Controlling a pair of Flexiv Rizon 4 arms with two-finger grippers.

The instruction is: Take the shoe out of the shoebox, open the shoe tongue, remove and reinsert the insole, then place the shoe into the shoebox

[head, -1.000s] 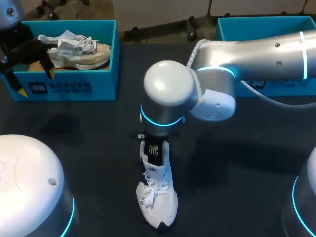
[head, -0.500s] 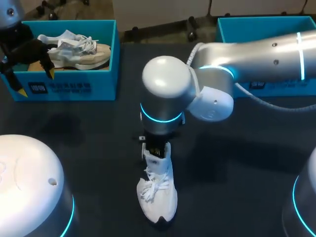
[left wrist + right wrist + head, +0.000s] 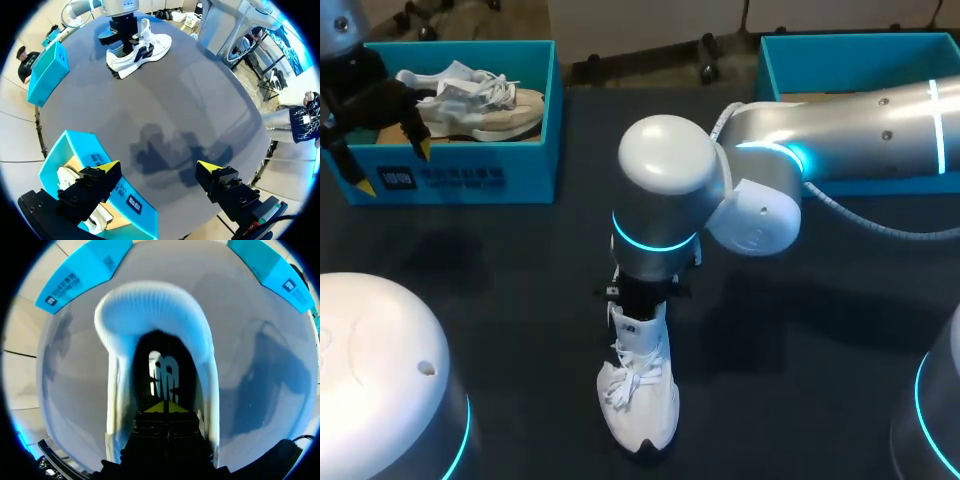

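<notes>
Shoe (image 3: 640, 400) stands on its sole near the desk's (image 3: 500, 300) front edge, about mid-width. Toe points at that edge, and it's well apart from the left shoebox (image 3: 470, 180) and the right shoebox (image 3: 790, 60) at the far corners.

Right end effector (image 3: 164, 407) is down inside the collar at the heel end. Tips are narrow, pressed together just over the insole (image 3: 162, 371). Can't tell if they actually pinch its edge.

Left end effector (image 3: 159, 167) is wide open and holds nothing, over the left shoebox's front wall.

My read: insole step is in hand.
- Grip the insole's heel edge only, not the lining.
- Push down and forward into the shoe, slowly.
- Nothing pins the shoe, so it may slide or tip with the push.

Looks: white upper, loose white laces, padded white collar. Dark side marking shows in the left wrist view, and the insole is dark with pale print.
</notes>
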